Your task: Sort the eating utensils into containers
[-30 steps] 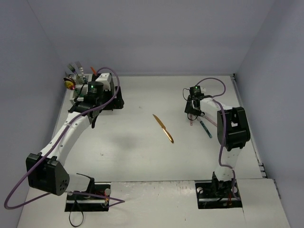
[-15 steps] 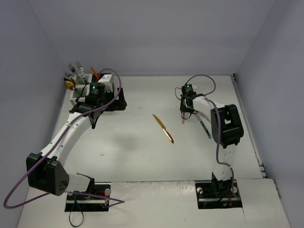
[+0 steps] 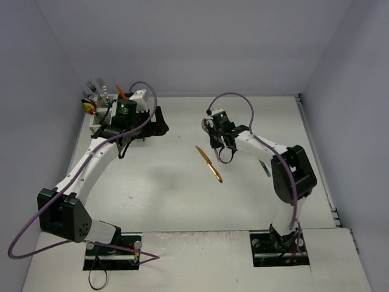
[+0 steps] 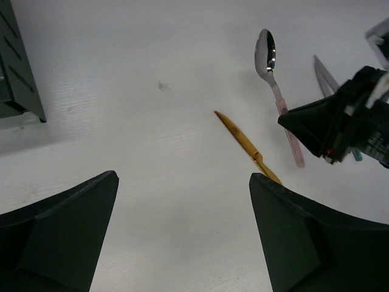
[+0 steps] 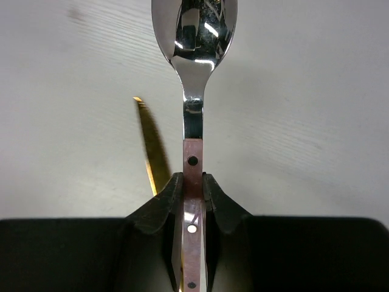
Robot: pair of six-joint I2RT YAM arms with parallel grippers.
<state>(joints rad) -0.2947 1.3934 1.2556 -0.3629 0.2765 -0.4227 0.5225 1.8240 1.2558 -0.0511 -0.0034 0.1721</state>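
Note:
My right gripper (image 5: 193, 190) is shut on the pink handle of a silver spoon (image 5: 194, 36), whose bowl points away from the jaws. From above, the right gripper (image 3: 220, 145) hovers just right of a gold knife (image 3: 209, 164) lying mid-table. My left gripper (image 4: 182, 243) is open with nothing between its fingers, and it looks across at the spoon (image 4: 266, 52) and the gold knife (image 4: 246, 149). A corner of the black container (image 4: 18, 73) shows at the left. The white container (image 3: 97, 121) at the far left holds several utensils (image 3: 97, 90). The left gripper (image 3: 152, 125) sits right beside the containers.
A teal-patterned utensil (image 3: 265, 168) lies on the table left of the right arm's elbow. A silver blade tip (image 4: 325, 76) shows behind the right gripper in the left wrist view. Grey walls close in the table at the left, back and right.
My right gripper has closed on the pink-handled spoon and carried it left, from the right side to beside the gold knife. The left gripper has shifted slightly right.

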